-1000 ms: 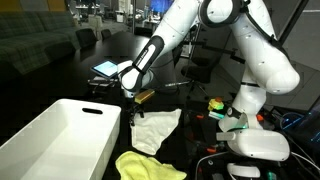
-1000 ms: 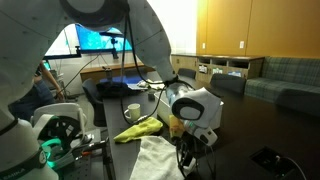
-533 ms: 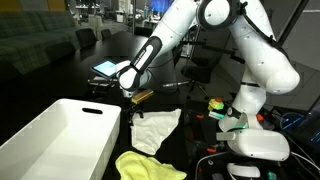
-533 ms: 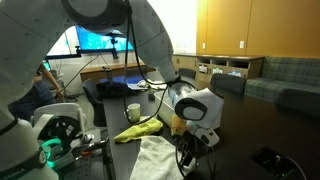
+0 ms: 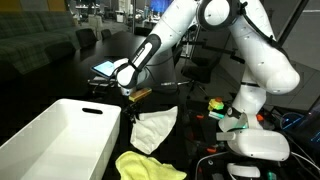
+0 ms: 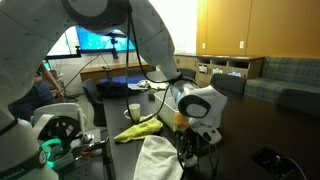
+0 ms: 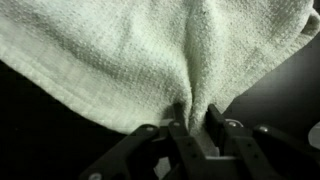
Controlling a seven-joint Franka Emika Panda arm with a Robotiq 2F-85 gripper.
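A pale white towel (image 7: 120, 50) fills the wrist view, and a fold of it is pinched between my gripper's (image 7: 193, 120) fingers (image 7: 177, 122), so the gripper is shut on the cloth. In both exterior views the towel (image 5: 155, 128) (image 6: 158, 158) lies rumpled on the dark table, with the gripper (image 5: 130, 98) (image 6: 186, 148) at its edge. Its pinched edge is drawn up toward the jaws.
A yellow cloth (image 5: 145, 165) (image 6: 140, 130) lies near the towel. A large white bin (image 5: 55, 140) stands next to the cloths. A white mug (image 6: 133, 111) sits further back. The robot base (image 5: 255, 140) and cables are close by.
The jaws have closed on the towel's edge. The towel has bunched and narrowed toward the gripper.
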